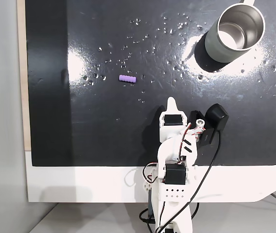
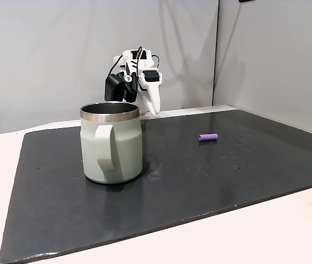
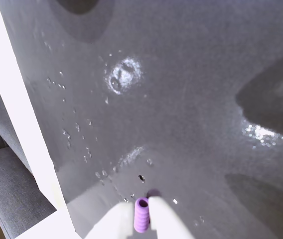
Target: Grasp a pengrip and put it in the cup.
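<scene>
The light-purple ribbed pengrip (image 1: 127,78) lies on its side on the black mat (image 1: 104,126), well left of and a little beyond my gripper (image 1: 171,101). In the side fixed view the pengrip (image 2: 209,137) rests far right of the cup (image 2: 124,148), and my gripper (image 2: 156,113) hangs above the mat's far edge. The wrist view lines the pengrip (image 3: 141,216) up end-on in the narrow gap between my white fingertips (image 3: 164,219). The jaws stand slightly apart and hold nothing. The metal cup (image 1: 215,48) stands upright at the mat's top right corner.
Small droplets or specks (image 1: 152,36) dot the mat's far half, with two bright glare patches (image 1: 76,63). A white table border (image 1: 79,184) runs along the near side by the arm's base. A black wrist camera (image 1: 215,116) sits right of the gripper.
</scene>
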`<control>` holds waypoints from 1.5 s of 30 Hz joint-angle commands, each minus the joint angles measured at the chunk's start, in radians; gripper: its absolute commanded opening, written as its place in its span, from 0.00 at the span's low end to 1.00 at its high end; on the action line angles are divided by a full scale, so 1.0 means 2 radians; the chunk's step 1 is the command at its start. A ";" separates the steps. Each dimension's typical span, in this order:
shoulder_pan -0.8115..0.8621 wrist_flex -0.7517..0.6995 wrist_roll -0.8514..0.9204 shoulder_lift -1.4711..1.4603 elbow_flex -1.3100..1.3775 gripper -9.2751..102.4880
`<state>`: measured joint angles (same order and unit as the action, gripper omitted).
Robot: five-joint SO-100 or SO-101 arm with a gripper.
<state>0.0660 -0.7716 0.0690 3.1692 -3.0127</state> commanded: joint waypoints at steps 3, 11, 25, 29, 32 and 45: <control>0.008 0.015 -0.008 0.005 0.004 0.08; 0.008 0.015 -0.008 0.005 0.004 0.08; -0.025 -0.023 -0.015 -0.127 0.208 0.08; -0.047 -0.039 -0.031 -0.222 0.307 0.08; -0.061 -0.062 -0.044 -0.304 0.391 0.08; -0.123 -0.180 -0.159 -0.576 0.653 0.08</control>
<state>-0.1565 -1.0953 -0.2040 2.1000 -1.8454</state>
